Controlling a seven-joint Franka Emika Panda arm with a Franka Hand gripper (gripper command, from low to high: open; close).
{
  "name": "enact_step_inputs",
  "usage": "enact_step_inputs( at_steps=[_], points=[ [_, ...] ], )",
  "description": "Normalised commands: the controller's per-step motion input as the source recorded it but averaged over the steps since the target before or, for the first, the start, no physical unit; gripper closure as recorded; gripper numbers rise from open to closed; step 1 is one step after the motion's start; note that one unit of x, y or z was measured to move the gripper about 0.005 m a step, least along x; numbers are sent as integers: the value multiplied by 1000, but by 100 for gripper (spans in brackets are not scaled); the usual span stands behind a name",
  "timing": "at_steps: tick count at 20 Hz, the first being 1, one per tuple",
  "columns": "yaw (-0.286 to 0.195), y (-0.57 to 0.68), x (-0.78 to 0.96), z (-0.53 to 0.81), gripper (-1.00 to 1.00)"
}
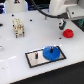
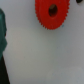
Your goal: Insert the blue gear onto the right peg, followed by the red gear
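The blue gear (image 1: 52, 52) lies flat on the right part of the black base plate (image 1: 31, 59), around the right peg. A thin left peg (image 1: 38, 55) stands free beside it. The red gear (image 1: 67, 33) lies flat on the white table at the exterior view's right; it fills part of the wrist view (image 2: 51, 14), hub hole visible. My gripper (image 1: 63, 22) hangs above the table, just behind the red gear, not touching it. It holds nothing and looks open. A dark finger (image 2: 2, 45) shows at the wrist view's edge.
A white and tan block fixture (image 1: 18, 27) stands at the back left of the table. Black cables (image 1: 42, 12) run across the back. The white table (image 1: 70, 60) ends at its front edge near the base plate.
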Motion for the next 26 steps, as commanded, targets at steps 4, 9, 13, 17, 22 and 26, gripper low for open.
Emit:
enact_step_inputs(
  at_steps=[4, 9, 13, 17, 22, 26],
  points=[
    [0, -34, -118, -376, -100],
    [0, -69, -41, -332, -100],
    [0, -41, -89, -225, 100],
    [0, 17, -190, -127, 100],
    [0, 15, -147, -8, 100],
    [0, 1, -22, 285, 100]
  ],
)
